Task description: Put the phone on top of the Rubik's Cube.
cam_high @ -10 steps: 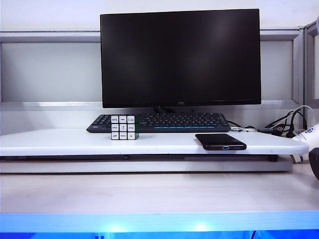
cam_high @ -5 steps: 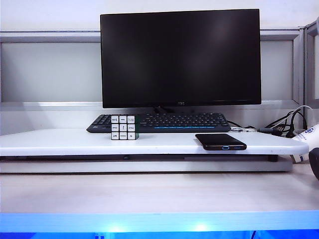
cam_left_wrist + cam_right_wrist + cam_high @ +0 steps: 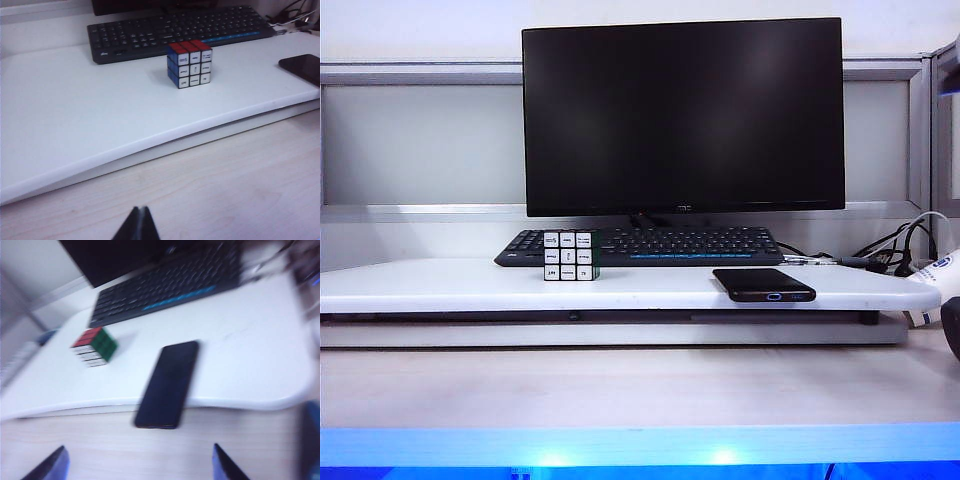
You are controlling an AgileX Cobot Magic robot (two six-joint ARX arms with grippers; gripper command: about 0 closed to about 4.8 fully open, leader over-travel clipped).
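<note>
The black phone (image 3: 764, 284) lies flat on the right part of the white raised board (image 3: 440, 285), its near end over the board's front edge. The Rubik's Cube (image 3: 570, 255) stands left of the middle, just in front of the keyboard. Neither gripper shows clearly in the exterior view. My left gripper (image 3: 140, 209) is shut and empty above the wooden desk, well short of the cube (image 3: 190, 64); the phone (image 3: 302, 67) is cut off at the frame edge. My right gripper (image 3: 138, 450) is open and empty, in front of the phone (image 3: 167, 384), with the cube (image 3: 95, 346) off to one side. That view is blurred.
A black keyboard (image 3: 640, 245) lies behind the cube and phone under a large dark monitor (image 3: 683, 115). Cables (image 3: 895, 250) and a white object sit at the board's right end. The light wooden desk (image 3: 640, 385) runs in front of the board.
Phone and cube lie where they were. A dark blurred shape has come into the top right corner of the exterior view.
</note>
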